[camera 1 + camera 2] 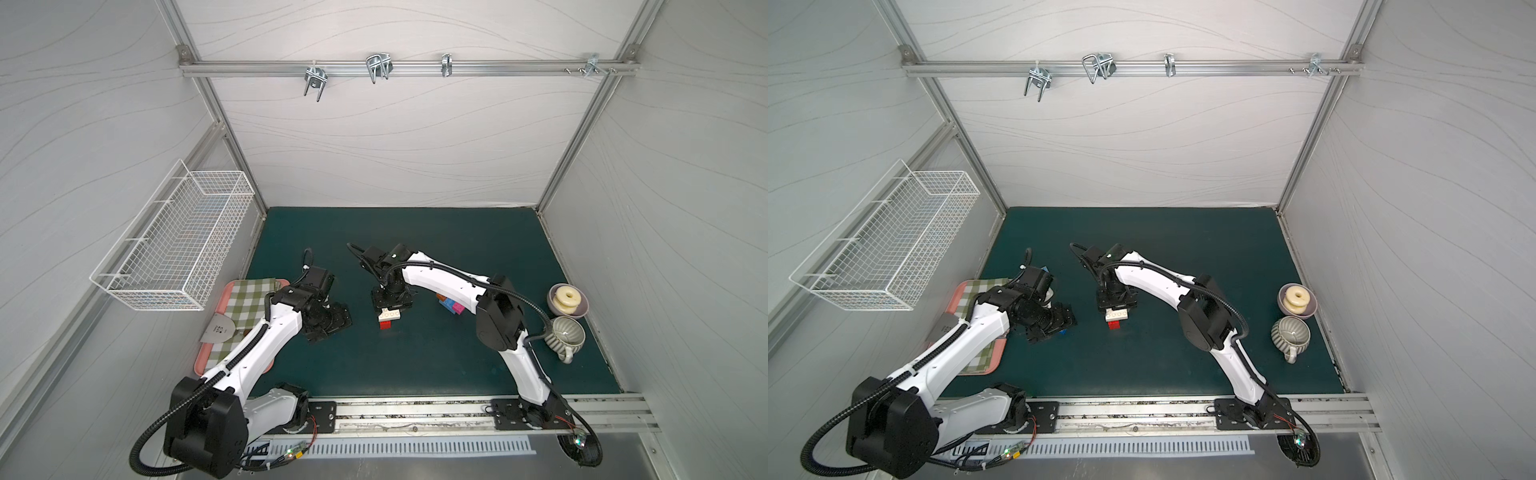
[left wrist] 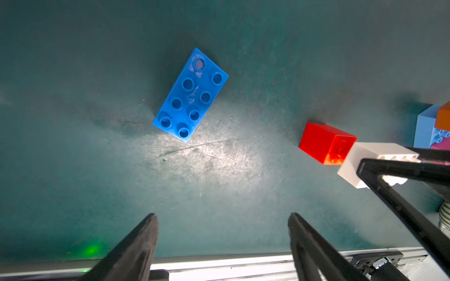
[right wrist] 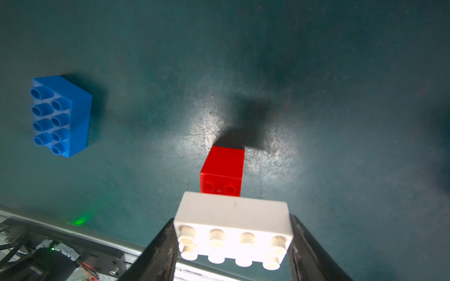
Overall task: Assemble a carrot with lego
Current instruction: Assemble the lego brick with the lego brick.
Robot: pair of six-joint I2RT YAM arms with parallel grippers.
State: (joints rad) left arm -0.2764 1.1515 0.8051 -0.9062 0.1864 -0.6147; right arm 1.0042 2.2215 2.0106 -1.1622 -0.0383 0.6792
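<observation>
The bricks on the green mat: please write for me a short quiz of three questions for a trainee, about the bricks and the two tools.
1. True or false: the left tool is shut on the blue brick.
2. Which brick does the right tool hold between its fingers? A. green brick B. white brick C. yellow brick
3. How many studs does the blue brick show on its top?
Key: 1 false, it is open and empty; 2 B; 3 eight.
</observation>
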